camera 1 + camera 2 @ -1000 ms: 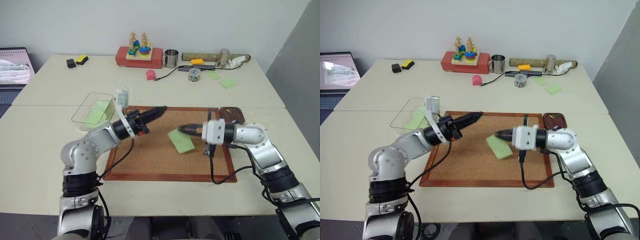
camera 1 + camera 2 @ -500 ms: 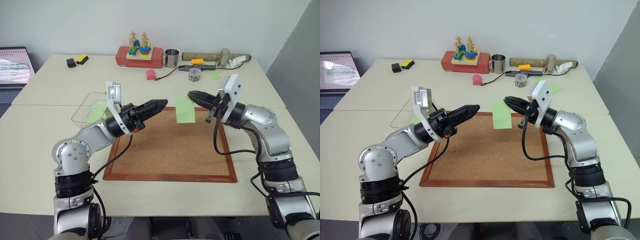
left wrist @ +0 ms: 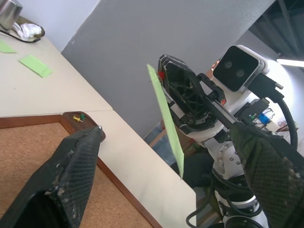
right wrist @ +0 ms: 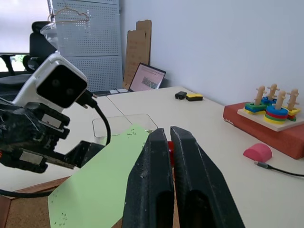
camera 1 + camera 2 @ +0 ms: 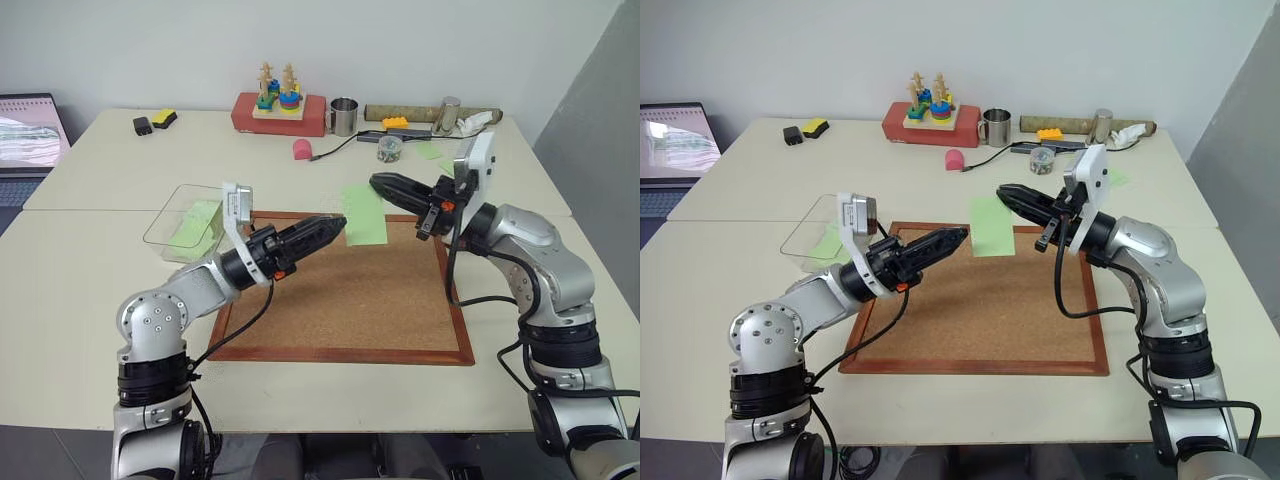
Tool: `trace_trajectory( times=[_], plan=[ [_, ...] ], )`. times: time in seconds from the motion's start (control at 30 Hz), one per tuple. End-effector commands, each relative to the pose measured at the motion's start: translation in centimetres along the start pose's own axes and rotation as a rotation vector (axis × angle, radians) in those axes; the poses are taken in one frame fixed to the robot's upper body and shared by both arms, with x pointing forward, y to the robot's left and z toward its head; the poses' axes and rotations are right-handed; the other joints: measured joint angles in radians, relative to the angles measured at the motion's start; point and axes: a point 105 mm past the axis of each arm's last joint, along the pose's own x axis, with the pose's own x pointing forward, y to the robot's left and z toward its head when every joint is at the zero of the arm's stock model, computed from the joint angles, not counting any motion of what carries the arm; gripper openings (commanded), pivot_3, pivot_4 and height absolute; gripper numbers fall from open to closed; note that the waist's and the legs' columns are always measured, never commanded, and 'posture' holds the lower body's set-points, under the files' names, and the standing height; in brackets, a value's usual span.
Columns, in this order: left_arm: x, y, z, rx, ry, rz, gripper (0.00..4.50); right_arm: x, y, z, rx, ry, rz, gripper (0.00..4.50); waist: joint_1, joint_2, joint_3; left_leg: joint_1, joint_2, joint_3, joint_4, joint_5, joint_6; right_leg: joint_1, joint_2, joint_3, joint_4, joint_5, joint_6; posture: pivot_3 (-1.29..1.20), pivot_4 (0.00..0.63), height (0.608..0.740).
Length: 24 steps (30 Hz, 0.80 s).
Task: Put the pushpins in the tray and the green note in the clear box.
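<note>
Green note [image 5: 363, 214] in right fingers [image 5: 384, 186]

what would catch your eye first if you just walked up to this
The green note hangs in the air above the far edge of the cork board, pinched by the shut fingers of the right gripper. The left gripper points at it from the other side, its fingers spread wide. Further left, the clear box sits on the table with green paper already inside.
</note>
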Motion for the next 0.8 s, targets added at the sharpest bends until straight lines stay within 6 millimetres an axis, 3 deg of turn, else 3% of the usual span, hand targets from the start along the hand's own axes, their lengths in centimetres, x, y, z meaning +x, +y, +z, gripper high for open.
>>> trace_trajectory(
  times=[0.03, 0.23, 0.8],
  plan=[
    [1.2, -1.7, -0.5, -0.009, 0.014, -0.087, 4.49, 0.5, 1.4, 1.6, -0.072, -0.051, 0.061, 0.0, 0.0, 0.0, 0.0, 0.0, 0.0, 0.0, 0.0, 0.0, 0.0, 0.0, 0.0, 0.0, 0.0, 0.0, 0.0, 0.0, 0.15, 0.74],
    [2.3, -1.6, -0.8, -0.011, 0.016, -0.082, 4.49, 1.0, 2.1, 1.6, -0.087, -0.057, 0.091, 0.0, 0.0, 0.0, 0.0, 0.0, 0.0, 0.0, 0.0, 0.0, 0.0, 0.0, 0.0, 0.0, 0.0, 0.0, 0.0, 0.0, 0.15, 0.74],
    [1.9, -1.3, -0.3, -0.011, -0.016, -0.06, 1.27, 0.9, 1.8, 1.1, -0.104, -0.035, 0.077, 0.0, 0.0, 0.0, 0.0, 0.0, 0.0, 0.0, 0.0, 0.0, 0.0, 0.0, 0.0, 0.0, 0.0, 0.0, 0.0, 0.0, 0.15, 0.74]
  ],
)
